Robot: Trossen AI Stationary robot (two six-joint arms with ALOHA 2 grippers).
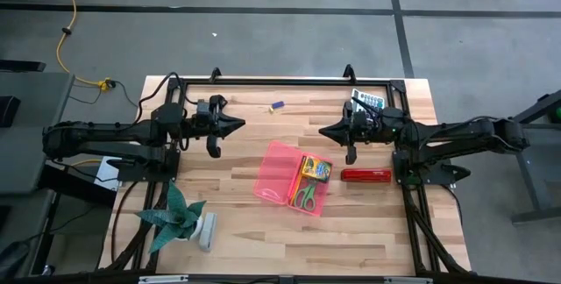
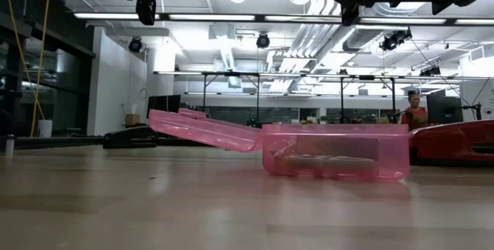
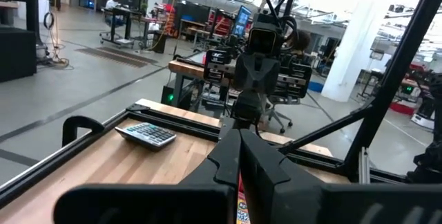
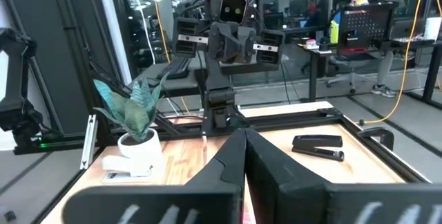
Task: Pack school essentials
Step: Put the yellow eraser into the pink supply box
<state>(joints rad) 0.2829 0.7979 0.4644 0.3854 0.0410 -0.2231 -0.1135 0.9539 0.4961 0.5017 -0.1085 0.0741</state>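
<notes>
An open pink pencil case (image 1: 294, 179) lies flat at the table's middle, its lid (image 2: 204, 130) folded out to the left. Its tray holds a yellow-green crayon box (image 1: 316, 170) and green-handled scissors (image 1: 304, 195). A small blue and yellow piece (image 1: 277, 106) lies on the far part of the table. My left gripper (image 1: 238, 126) and my right gripper (image 1: 324, 131) hover above the table on the far side of the case. They point level at each other, and both are shut with nothing in them. Their closed fingers show in the left wrist view (image 3: 240, 148) and the right wrist view (image 4: 243, 144).
A red oblong object (image 1: 366, 175) lies right of the case. A calculator (image 1: 368, 100) sits at the far right, a black stapler (image 4: 318, 146) at the far left, and a potted plant (image 1: 180, 218) at the near left. A black frame (image 1: 263, 81) rims the table.
</notes>
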